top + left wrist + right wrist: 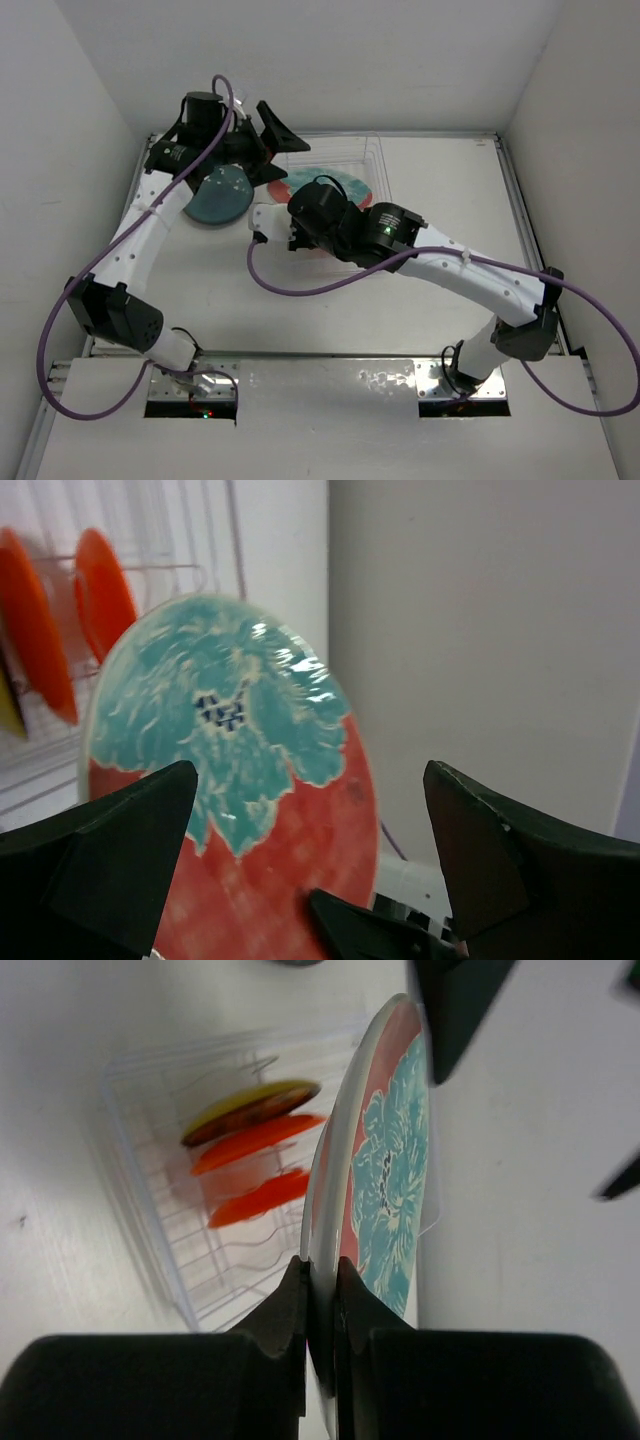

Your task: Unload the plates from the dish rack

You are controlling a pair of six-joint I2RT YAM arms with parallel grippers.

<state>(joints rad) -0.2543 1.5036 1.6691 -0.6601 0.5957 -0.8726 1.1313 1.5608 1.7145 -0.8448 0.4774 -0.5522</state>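
Observation:
My right gripper (320, 1265) is shut on the rim of a red plate with teal blotches (385, 1160), held upright over the dish rack (150, 1175). The same plate (240, 780) fills the left wrist view, its right rim between the spread fingers (120, 840) of my open left gripper (290, 163), which touch nothing. In the rack stand two orange plates (255, 1140) and a yellow-brown patterned one (250, 1105). A dark teal plate (218, 195) lies flat on the table, left of the rack (370, 150).
White walls close in the table (450, 200) on the left, back and right. Both arms meet over the rack's left side. A purple cable (300, 290) loops over the table between the arms.

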